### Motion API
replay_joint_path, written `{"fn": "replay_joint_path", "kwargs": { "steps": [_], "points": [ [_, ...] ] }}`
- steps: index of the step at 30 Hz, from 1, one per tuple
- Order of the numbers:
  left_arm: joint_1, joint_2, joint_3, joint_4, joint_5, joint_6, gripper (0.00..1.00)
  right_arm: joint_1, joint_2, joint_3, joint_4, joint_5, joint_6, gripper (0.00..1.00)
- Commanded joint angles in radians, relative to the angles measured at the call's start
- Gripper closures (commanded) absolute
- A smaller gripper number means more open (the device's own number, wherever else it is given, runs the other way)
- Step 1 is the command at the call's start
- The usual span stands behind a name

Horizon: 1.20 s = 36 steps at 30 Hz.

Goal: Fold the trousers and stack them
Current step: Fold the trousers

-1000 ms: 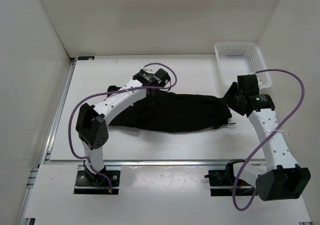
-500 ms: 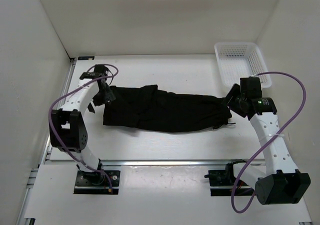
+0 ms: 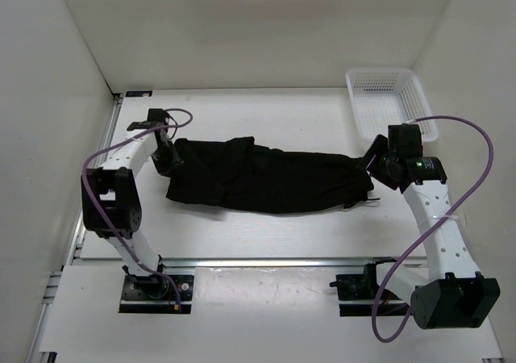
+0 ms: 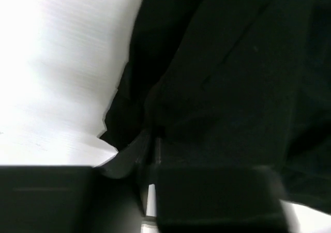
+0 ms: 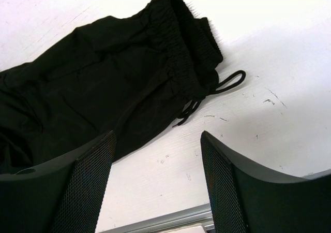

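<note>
The black trousers [image 3: 274, 181] lie stretched left to right across the white table, waist at the right, leg ends at the left. My left gripper [image 3: 167, 160] is at the left end. In the left wrist view its jaws [image 4: 151, 140] are closed together on the edge of the black cloth [image 4: 232, 72]. My right gripper [image 3: 373, 160] hovers by the waist end. In the right wrist view it [image 5: 158, 134] is open and empty above the table, with the elastic waistband [image 5: 181, 41] and its black cord [image 5: 217, 90] just ahead.
A white mesh basket [image 3: 355, 105] stands at the back right, close behind the right gripper. White walls enclose the table on the left, back and right. A metal rail [image 3: 266, 260] runs along the near edge.
The left arm swung from over the middle of the trousers out to their left end, uncovering the cloth, then settled there. The right arm barely moved.
</note>
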Motion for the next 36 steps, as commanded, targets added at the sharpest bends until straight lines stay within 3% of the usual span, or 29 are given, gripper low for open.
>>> {"fn": "replay_joint_path", "kwargs": {
  "steps": [1, 6, 10, 15, 18, 19, 20, 21, 23, 24, 26, 29, 31, 32, 33, 34, 35, 36],
  "points": [
    [-0.001, -0.085, 0.042, -0.012, 0.052, 0.021, 0.90, -0.002, 0.009, 0.010, 0.030, -0.008, -0.021, 0.28],
    [-0.022, -0.118, 0.117, -0.061, 0.061, 0.021, 0.90, -0.002, 0.009, 0.010, 0.030, -0.017, -0.021, 0.28],
    [-0.126, -0.128, 0.263, -0.136, 0.061, 0.010, 0.90, -0.002, 0.009, 0.010, 0.030, -0.017, -0.021, 0.28],
    [-0.267, 0.010, 0.508, -0.167, 0.101, -0.036, 0.89, -0.002, 0.009, 0.010, 0.030, -0.026, -0.021, 0.28],
    [-0.353, 0.164, 0.685, -0.158, 0.145, -0.091, 0.71, -0.002, 0.009, 0.010, 0.039, -0.026, -0.012, 0.28],
    [-0.375, 0.254, 0.738, -0.149, 0.162, -0.091, 0.60, -0.002, 0.009, 0.010, 0.039, -0.026, -0.012, 0.28],
    [-0.395, 0.297, 0.795, -0.158, 0.193, -0.091, 0.41, -0.002, 0.000, 0.001, 0.039, -0.026, -0.012, 0.28],
    [-0.428, 0.337, 0.923, -0.216, 0.193, -0.082, 0.32, -0.002, 0.000, 0.001, 0.030, -0.026, -0.012, 0.28],
    [-0.456, 0.405, 1.024, -0.273, 0.158, -0.082, 0.19, -0.012, -0.026, 0.001, 0.019, -0.017, -0.012, 0.28],
    [-0.467, 0.405, 1.047, -0.273, 0.118, -0.073, 0.08, -0.012, -0.026, 0.001, 0.019, -0.017, -0.012, 0.28],
    [-0.478, 0.358, 1.030, -0.282, 0.086, -0.072, 0.08, -0.012, -0.037, 0.001, 0.010, -0.007, -0.012, 0.28],
    [-0.478, 0.250, 0.897, -0.282, -0.063, -0.063, 0.26, -0.012, -0.037, 0.001, 0.010, -0.007, -0.012, 0.28],
    [-0.478, 0.196, 0.764, -0.282, -0.100, -0.085, 0.46, -0.012, -0.037, 0.001, 0.010, -0.017, -0.012, 0.28],
    [-0.478, 0.152, 0.724, -0.273, -0.111, -0.095, 0.47, -0.012, -0.037, 0.001, 0.010, -0.017, -0.012, 0.28],
    [-0.478, 0.130, 0.640, -0.258, -0.111, -0.105, 0.45, -0.012, -0.028, 0.001, 0.010, -0.028, -0.021, 0.28],
    [-0.488, 0.109, 0.593, -0.230, -0.111, -0.105, 0.34, -0.012, -0.027, 0.001, 0.010, -0.028, -0.021, 0.28],
    [-0.489, 0.095, 0.557, -0.206, -0.120, -0.105, 0.09, -0.012, -0.027, 0.001, 0.020, -0.037, -0.021, 0.28],
    [-0.489, 0.095, 0.530, -0.195, -0.120, -0.105, 0.00, -0.012, -0.027, 0.001, 0.020, -0.037, -0.021, 0.28]
  ]
}}
